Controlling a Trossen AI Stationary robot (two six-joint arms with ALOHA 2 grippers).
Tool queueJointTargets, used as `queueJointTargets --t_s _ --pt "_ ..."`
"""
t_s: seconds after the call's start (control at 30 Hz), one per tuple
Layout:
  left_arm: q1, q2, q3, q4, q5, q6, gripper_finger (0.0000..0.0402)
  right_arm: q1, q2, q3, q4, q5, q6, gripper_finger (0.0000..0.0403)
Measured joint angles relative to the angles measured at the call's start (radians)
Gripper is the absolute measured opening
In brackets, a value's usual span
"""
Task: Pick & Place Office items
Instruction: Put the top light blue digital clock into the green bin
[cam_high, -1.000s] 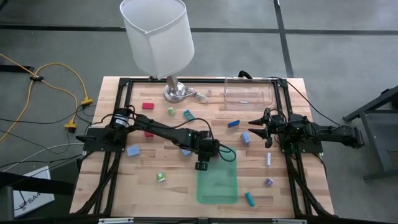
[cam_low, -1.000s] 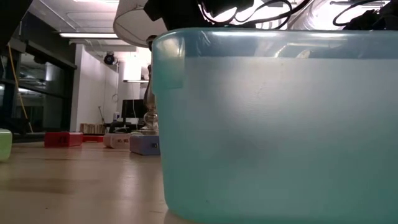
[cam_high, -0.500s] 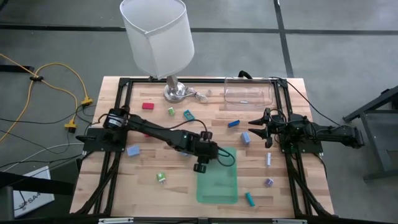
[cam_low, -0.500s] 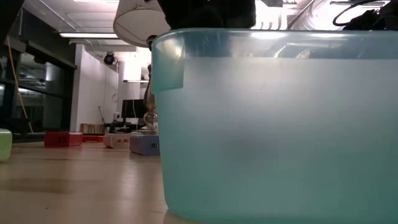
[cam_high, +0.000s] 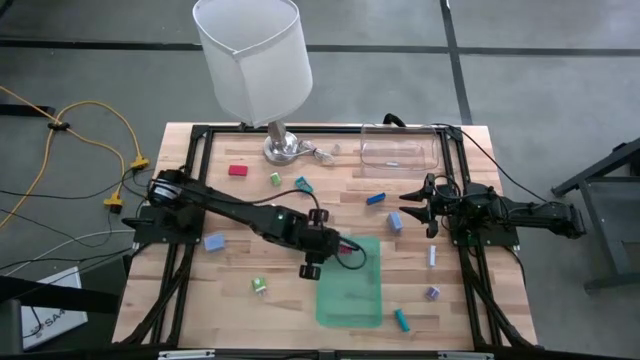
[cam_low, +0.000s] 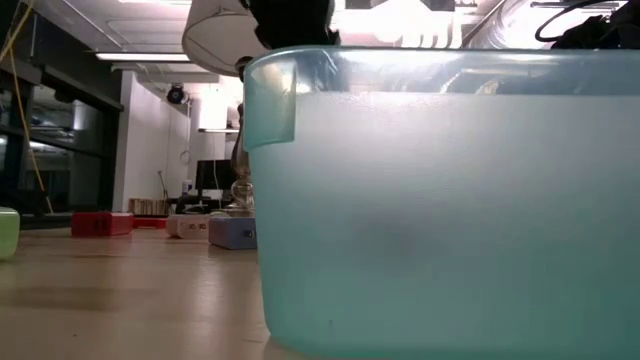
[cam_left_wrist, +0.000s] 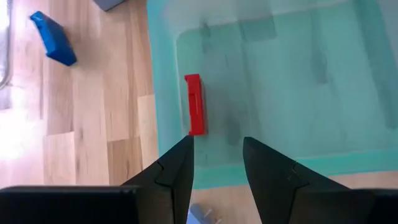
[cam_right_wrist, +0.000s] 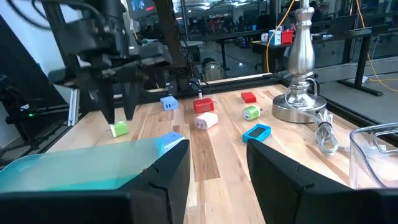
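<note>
The left end effector (cam_high: 311, 268) hovers empty with fingers parted above the green tray (cam_high: 352, 300), where a red office item (cam_left_wrist: 195, 104) lies delivered near its edge, while the right end effector (cam_high: 407, 196), also parted and empty, waits beside scattered pieces.

High camera looking straight down over whole table, green tray (cam_high: 350, 290) near centre. Low camera sitting at tabletop level, pressed close against tray wall (cam_low: 440, 200), facing room. Left wrist camera looking down close onto tray (cam_left_wrist: 280, 81). Right wrist camera looking level across table toward tray (cam_right_wrist: 74, 168). All four sharing tray.
</note>
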Motion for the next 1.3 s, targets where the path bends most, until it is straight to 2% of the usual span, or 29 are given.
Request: queueJointTargets --t_s 0.17,0.33,0.5,0.6,0.77,0.9,1.07,1.3 --pt "-0.004 -0.098 -0.099 0.012 -0.028 -0.076 0.0132 0.000 0.000 0.000 0.000 0.000 0.000 0.0146" --pt "0.014 -0.205 -0.294 0.146 -0.084 -0.163 0.0132 0.000 0.000 0.000 0.000 0.000 0.000 0.0146" --pt "0.054 -0.251 -0.418 0.214 -0.127 -0.199 0.0132 0.000 0.000 0.000 0.000 0.001 0.000 0.0146" --pt "0.095 -0.251 -0.443 0.223 -0.096 -0.166 0.0132 0.000 0.000 0.000 0.000 0.002 0.000 0.0146" --pt "0.184 -0.251 -0.483 0.259 0.063 -0.092 0.0132 0.000 0.000 0.000 0.000 0.003 0.000 0.0146" --pt "0.252 -0.259 -0.539 0.317 0.129 -0.095 0.0132 0.000 0.000 0.000 0.000 0.003 0.000 0.0146" --pt "0.285 -0.292 -0.614 0.403 0.124 -0.151 0.0132 0.000 0.000 0.000 0.000 0.003 0.000 0.0146" --pt "0.280 -0.410 -0.709 0.402 0.007 -0.259 0.0132 0.000 0.000 0.000 0.000 0.003 0.000 0.0146"
